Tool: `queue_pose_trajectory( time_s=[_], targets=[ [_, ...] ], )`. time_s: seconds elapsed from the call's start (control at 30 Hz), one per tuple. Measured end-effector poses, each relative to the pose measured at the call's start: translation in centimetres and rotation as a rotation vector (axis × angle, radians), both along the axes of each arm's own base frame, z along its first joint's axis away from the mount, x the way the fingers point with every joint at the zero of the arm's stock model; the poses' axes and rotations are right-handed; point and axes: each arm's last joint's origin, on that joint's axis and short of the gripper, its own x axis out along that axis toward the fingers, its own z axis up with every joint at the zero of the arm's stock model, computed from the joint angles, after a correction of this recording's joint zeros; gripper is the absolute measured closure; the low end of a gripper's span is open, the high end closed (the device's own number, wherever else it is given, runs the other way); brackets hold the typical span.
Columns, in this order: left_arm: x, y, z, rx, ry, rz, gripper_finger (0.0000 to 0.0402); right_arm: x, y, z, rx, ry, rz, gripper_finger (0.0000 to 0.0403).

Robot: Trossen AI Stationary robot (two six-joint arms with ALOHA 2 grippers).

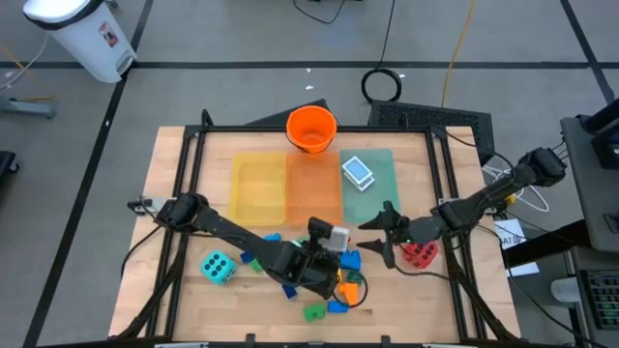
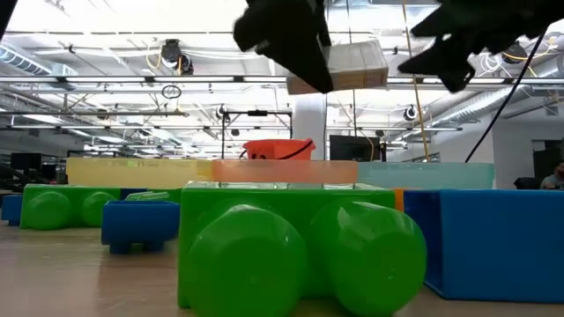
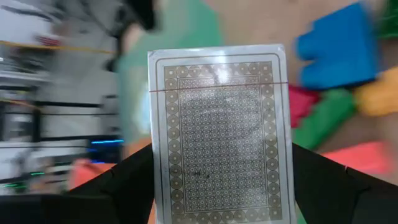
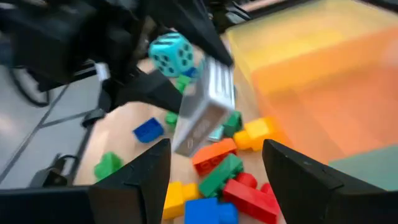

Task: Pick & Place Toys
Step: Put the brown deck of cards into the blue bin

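Note:
My left gripper (image 1: 327, 242) is shut on a white card pack (image 1: 336, 236) with a patterned face (image 3: 217, 130), held above a heap of coloured bricks (image 1: 334, 280) near the table's front. My right gripper (image 1: 381, 236) is open and empty just right of the pack, which also shows in the right wrist view (image 4: 202, 115). A red die (image 1: 419, 254) rests on the table under my right arm. A teal die (image 1: 218, 268) rests at the front left. A second card pack (image 1: 358, 171) lies in the green tray (image 1: 379, 193). My left gripper pinches the card pack between its two fingers (image 3: 124, 186), which press on its two long edges (image 3: 160, 180) near one short end. The pack is lifted clear of the table and the bricks, as the low view (image 2: 352, 66) shows.
The yellow tray (image 1: 259, 188) and the orange tray (image 1: 314, 193) lie beside the green one at the table's middle back. An orange bucket (image 1: 311, 129) stands at the far edge. A large green brick (image 2: 300, 246) and a blue one (image 2: 493, 242) stand near the front edge.

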Motion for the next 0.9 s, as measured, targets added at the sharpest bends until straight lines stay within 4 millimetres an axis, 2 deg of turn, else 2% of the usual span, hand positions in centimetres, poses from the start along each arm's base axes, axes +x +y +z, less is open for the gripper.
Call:
queue_pose_trajectory(
  time_s=[0.17, 0.33, 0.57, 0.7, 0.9],
  targets=[
    [0.6, 1.5, 0.1, 0.072, 0.01, 0.021, 0.0096, 1.5, -1.0, -1.2, 0.03, 0.027, -0.082, 0.0177],
    [1.0, 2.9, 0.2, 0.068, 0.009, 0.054, 0.0096, 3.5, -1.6, -1.7, 0.059, -0.048, -0.082, 0.0177],
    [1.3, 3.5, 0.1, 0.013, 0.013, 0.053, 0.0096, 5.6, -2.9, -2.7, 0.032, -0.121, -0.121, 0.0185],
    [1.4, 3.7, 0.1, -0.005, 0.002, 0.061, 0.0096, 6.0, -3.2, -2.8, 0.05, -0.126, -0.045, 0.023],
    [1.5, 3.5, 0.3, 0.003, -0.034, 0.069, 0.0096, 5.9, -3.4, -2.5, 0.106, -0.131, 0.026, 0.0354]
  ],
)
